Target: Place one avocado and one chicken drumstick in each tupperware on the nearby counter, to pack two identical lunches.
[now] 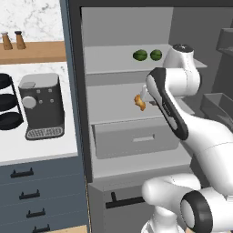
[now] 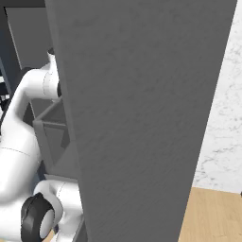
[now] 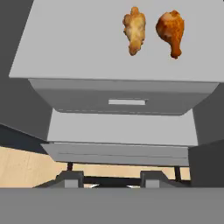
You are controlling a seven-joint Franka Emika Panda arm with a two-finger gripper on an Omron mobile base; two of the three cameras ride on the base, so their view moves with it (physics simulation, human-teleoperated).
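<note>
Two chicken drumsticks lie side by side on a grey fridge shelf (image 3: pixel 65 48) in the hand view: a paler one (image 3: pixel 134 30) and a darker orange one (image 3: pixel 171 33). One drumstick (image 1: pixel 140 102) also shows in the left base view, just left of my forearm. Two green avocados (image 1: pixel 141 55) (image 1: pixel 156 55) sit on the shelf above. My gripper (image 3: pixel 110 179) hangs over the front of the fridge, apart from the drumsticks, open with nothing between its fingers. The white counter (image 1: pixel 45 148) runs to the left of the fridge. The tupperware is out of view.
A grey fridge drawer (image 1: pixel 134 139) sits under the drumstick shelf. A dark coffee machine (image 1: pixel 41 107) and a black tiered rack (image 1: pixel 7 102) stand on the counter. Two shakers (image 1: pixel 7 41) rest on a wooden wall shelf. The open fridge door (image 2: pixel 142 118) stands close on my right.
</note>
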